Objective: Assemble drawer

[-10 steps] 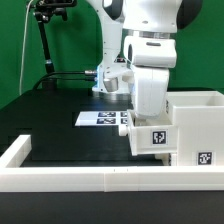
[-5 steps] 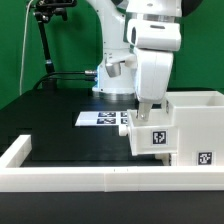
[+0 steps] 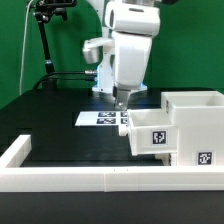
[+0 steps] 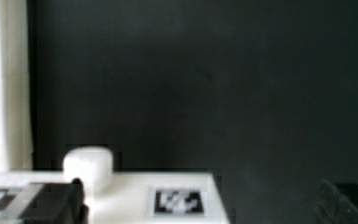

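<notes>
The black table (image 3: 60, 125) is filling most of the exterior view, and a low white wall (image 3: 60, 165) is running along its near edge. The white robot arm (image 3: 130, 45) is standing over the middle of the table, with its wide last part hanging down.

The drawer housing (image 3: 195, 125) is sitting at the exterior view's right, on the table just behind the low wall. It is a tall white box with an open top. One small drawer box (image 3: 150, 135) is sticking out from its side toward the exterior view's left, and it is showing a square black-and-white tag on its front.

The marker board (image 3: 100, 118) is lying flat on the table behind this small box, below the arm.

The gripper (image 3: 122, 98) is hanging above the table, nearer the exterior camera than the marker board. It is up and to the exterior view's left of the small drawer box and is not touching it; the housing is farther to the right. Nothing is showing between the fingers. The fingers are spread.

In the wrist view, a white rounded part (image 4: 89, 165) is appearing near the dark fingers (image 4: 51, 203), but it is blurred.
</notes>
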`<state>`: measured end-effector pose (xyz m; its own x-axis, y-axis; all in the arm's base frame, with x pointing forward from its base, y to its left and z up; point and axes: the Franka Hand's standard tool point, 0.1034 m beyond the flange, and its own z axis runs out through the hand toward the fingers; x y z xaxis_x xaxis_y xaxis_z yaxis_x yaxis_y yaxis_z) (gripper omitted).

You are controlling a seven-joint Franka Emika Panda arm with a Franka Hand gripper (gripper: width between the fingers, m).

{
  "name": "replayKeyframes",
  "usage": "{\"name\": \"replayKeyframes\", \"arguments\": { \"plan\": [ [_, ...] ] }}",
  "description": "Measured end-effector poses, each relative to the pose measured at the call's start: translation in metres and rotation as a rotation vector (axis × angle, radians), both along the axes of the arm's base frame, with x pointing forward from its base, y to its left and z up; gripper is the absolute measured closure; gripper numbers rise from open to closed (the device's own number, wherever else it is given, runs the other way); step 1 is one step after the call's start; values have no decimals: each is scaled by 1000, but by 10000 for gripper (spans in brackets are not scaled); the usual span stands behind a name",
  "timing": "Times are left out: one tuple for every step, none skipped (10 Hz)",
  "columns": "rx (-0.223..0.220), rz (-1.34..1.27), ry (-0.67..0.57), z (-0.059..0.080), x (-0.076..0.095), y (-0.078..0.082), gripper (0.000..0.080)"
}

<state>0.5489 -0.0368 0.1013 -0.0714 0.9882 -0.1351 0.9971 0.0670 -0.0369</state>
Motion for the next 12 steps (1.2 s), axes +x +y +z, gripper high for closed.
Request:
{"name": "replayKeyframes", "arguments": {
  "plan": [
    [4,5,2,0,0,0,151],
    [11,4,4,0,0,-2,151],
    [13,7,5,-1,-1,-3,151],
    [28,11,12,-2,-2,-8,151],
    [78,34,27,-8,-3,-14,151],
    [129,21,36,-12,1,-23,151],
    [167,20,44,-15,4,-30,151],
    [184,8,50,-18,5,-35,151],
    [225,-2,64,-23,3,-38,151],
    [240,-23,67,-27,2,-40,151],
    [237,-47,71,-30,1,-34,151],
    [240,-57,78,-33,0,-25,151]
  ]
}}
